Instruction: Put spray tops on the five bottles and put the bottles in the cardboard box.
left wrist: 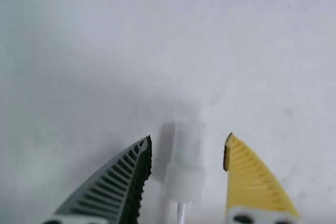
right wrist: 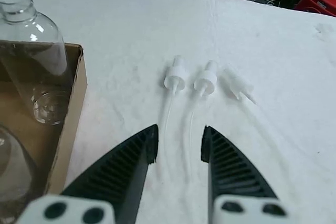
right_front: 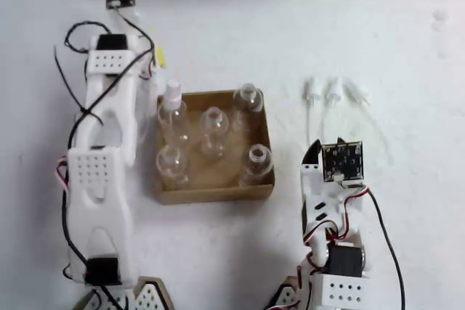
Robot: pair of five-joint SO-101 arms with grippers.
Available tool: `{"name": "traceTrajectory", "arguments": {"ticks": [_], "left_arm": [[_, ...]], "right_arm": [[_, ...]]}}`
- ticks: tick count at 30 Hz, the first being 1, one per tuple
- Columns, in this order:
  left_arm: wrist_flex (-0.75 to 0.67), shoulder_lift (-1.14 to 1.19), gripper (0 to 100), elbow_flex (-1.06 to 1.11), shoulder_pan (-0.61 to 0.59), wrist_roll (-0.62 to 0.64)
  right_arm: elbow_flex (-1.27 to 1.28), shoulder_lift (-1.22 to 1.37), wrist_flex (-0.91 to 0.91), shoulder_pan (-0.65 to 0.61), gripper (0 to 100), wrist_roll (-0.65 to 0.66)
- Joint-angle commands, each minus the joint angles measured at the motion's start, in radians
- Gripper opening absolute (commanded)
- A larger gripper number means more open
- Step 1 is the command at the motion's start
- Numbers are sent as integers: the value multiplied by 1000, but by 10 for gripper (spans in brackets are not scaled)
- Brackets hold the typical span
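A cardboard box (right_front: 215, 194) in the middle of the table holds five clear bottles. The back-left bottle (right_front: 172, 115) wears a white spray top; the other bottles, such as one (right_front: 213, 130), stand open-necked. My left gripper (left wrist: 188, 145), with its grey and yellow fingers, is open around a white spray top (left wrist: 184, 174) lying on the table, with a small gap on each side. In the high view the left gripper (right_front: 155, 63) is just behind the box's back-left corner. My right gripper (right wrist: 178, 142) stands open, and three spray tops (right wrist: 175, 77) (right wrist: 206, 81) (right wrist: 237, 86) lie ahead of it.
The left arm (right_front: 102, 150) stretches along the box's left side with black cables (right_front: 73, 92) beside it. The right arm (right_front: 334, 179) sits to the right of the box. The box wall (right wrist: 71, 114) and a bottle (right wrist: 31, 40) lie close beside the right gripper.
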Motion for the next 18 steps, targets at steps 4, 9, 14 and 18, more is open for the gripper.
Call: {"name": "traceTrajectory", "arguments": {"ticks": [4,9,14,18], "left_arm": [[60,268,151,-394,-13,11],[126,395,25,-614,-10,11],[236,440,21,-755,-10,11],[344,351,21,-749,-15,11]], "right_arm": [[8,-8,-25,-8,119,12],[8,-8,-25,-8,119,12],[8,-8,-27,-8,119,12],[8,-8,-27,-8,119,12]]}}
